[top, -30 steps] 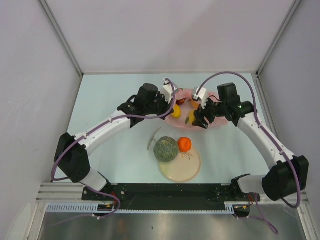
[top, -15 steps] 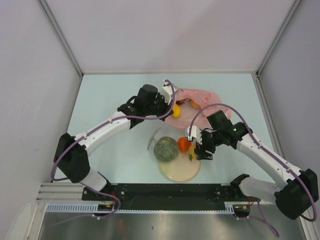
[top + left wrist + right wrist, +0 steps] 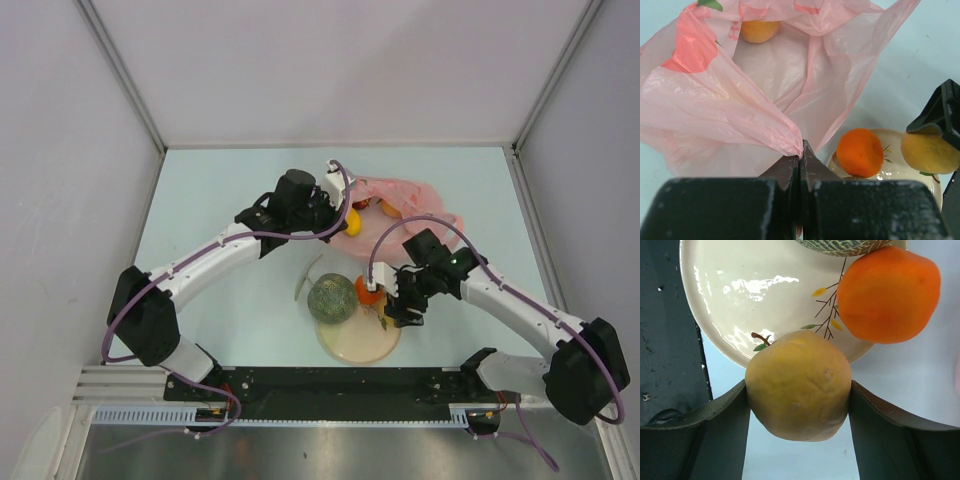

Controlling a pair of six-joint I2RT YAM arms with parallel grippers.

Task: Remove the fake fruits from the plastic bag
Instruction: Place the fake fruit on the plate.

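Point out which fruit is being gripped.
The yellow fruit, between the right end effector's fingers; the orange and melon lie free at the plate.

The top camera looked down from above the desk's (image 3: 220, 200) near edge. Both wrist cameras sat close; all three views shared the orange (image 3: 888, 294) and the cream plate (image 3: 740, 300).

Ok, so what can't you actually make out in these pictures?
- Fruits left inside the thin translucent pink plastic bag: left wrist view shows one round yellow-orange fruit; folds hide any others.
- Whether the dull yellow round fruit in the right tool touches the round cream plate: top view, the tool covers it.
- Grey-green netted melon: right wrist view, cut off by the top edge.
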